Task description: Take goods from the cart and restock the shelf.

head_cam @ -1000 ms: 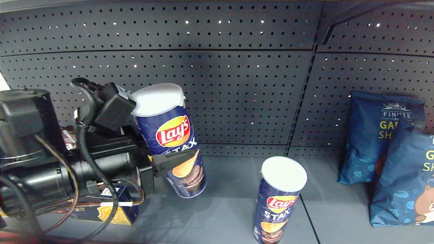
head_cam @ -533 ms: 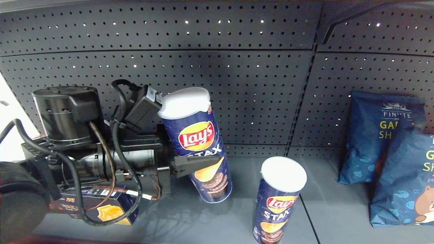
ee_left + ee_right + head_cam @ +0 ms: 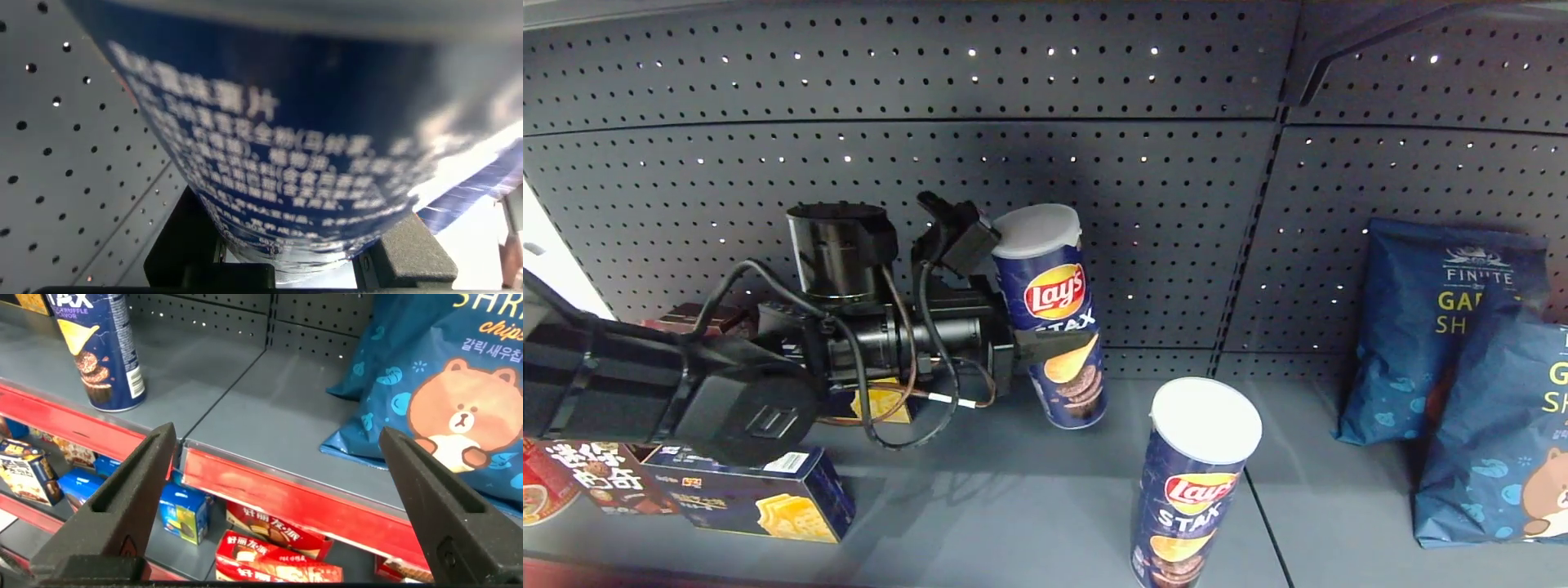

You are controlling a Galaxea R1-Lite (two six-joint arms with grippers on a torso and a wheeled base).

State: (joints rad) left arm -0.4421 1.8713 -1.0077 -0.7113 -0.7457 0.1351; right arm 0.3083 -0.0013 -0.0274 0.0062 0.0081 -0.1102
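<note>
On the grey metal shelf [image 3: 1013,506], before the dark perforated back panel [image 3: 1143,204], two dark blue cardboard chip cans with white plastic lids are counted. One, the held can [image 3: 1049,286], is clamped round its middle by the left gripper [image 3: 1063,339], whose black fingers [image 3: 1049,346] are closed onto its sides. It is carried slightly tilted, lid toward the robot's left, close to the back panel; whether its base touches the shelf cannot be told. Its printed wall is seen close up in the left wrist view. The other, the standing can [image 3: 1194,482], is set upright near the shelf's front edge, apart from the held can and to its right, touched by no gripper. Two blue plastic snack bags are counted at the right end: a rear bag [image 3: 1429,327] leaned on the back panel and a front bag with a bear print [image 3: 1503,433] overlapping it. At least three cardboard boxes are made out at the left end: a dark blue box with yellow print [image 3: 768,498], a red-and-black box [image 3: 596,482] just beside it, and a third box [image 3: 882,404] partly hidden behind the left arm. The right gripper [image 3: 276,433] is spread wide, with nothing between its grey fingers [image 3: 122,506], near the red front lip [image 3: 343,510] of the shelf. Further boxed goods [image 3: 261,539] are seen on a lower level.
</note>
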